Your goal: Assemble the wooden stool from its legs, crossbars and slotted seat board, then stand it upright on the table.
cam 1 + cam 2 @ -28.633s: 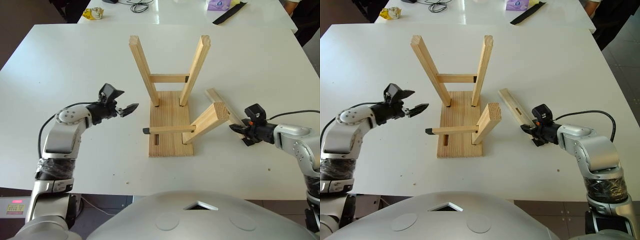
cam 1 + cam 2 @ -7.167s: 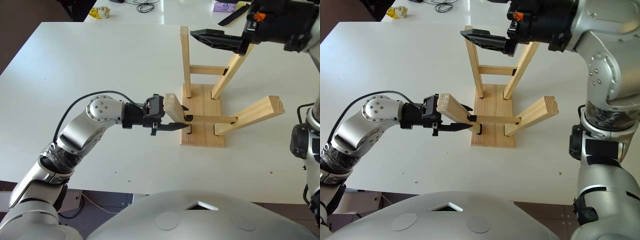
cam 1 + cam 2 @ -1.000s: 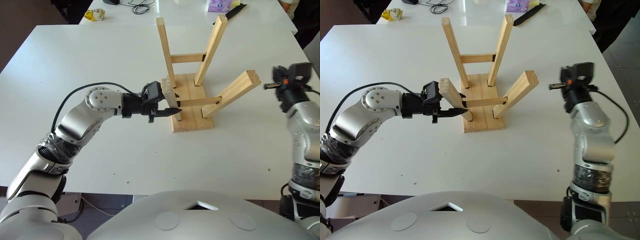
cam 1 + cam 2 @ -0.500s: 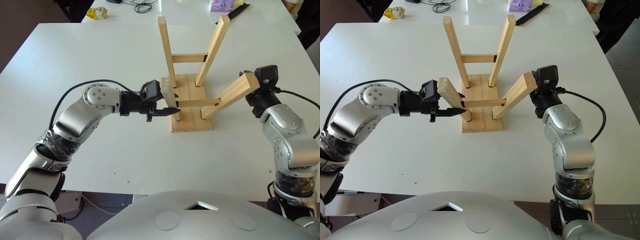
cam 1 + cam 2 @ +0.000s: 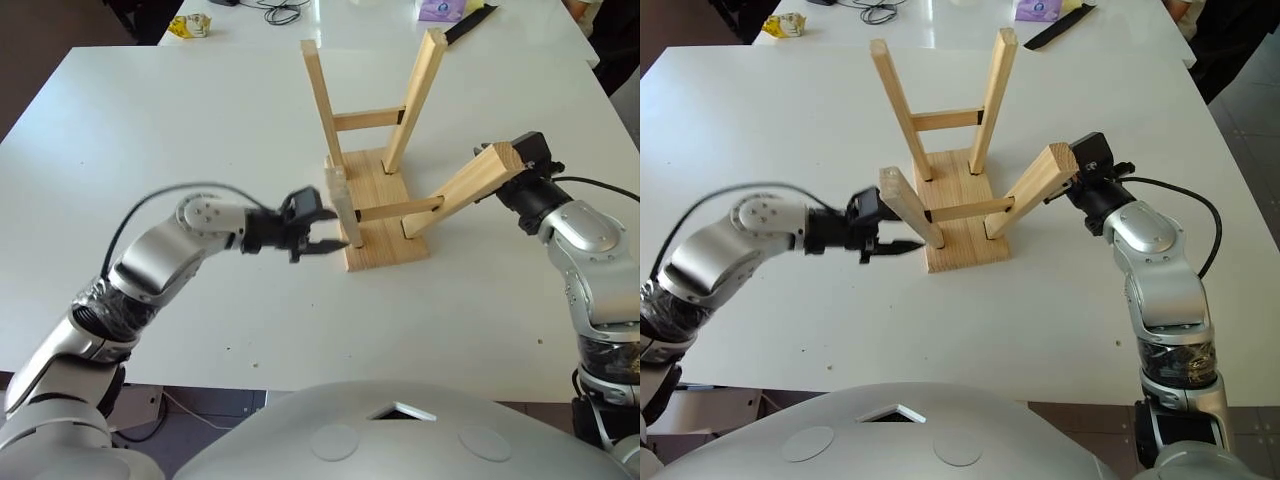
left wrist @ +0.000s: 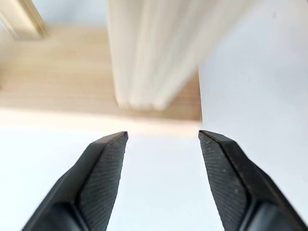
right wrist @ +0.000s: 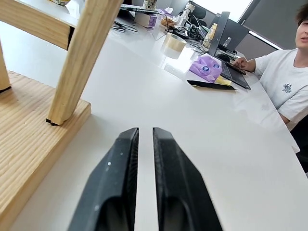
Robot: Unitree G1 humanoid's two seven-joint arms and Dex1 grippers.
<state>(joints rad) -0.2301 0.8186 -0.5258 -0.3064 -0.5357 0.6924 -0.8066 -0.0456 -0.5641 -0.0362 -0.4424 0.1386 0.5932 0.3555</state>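
Left gripper: fingers spread, empty, just short of the near-left leg.
Stool: inverted at mid-tabletop; seat board lies flat, near-right leg splays outward.
Right gripper: fingers pressed together, empty, at that leg's raised end.
Second table beyond far edge: yellow wrapper, purple packet.

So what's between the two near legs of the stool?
A crossbar spans from the near left leg to the tilted right leg, seen in both eye views.
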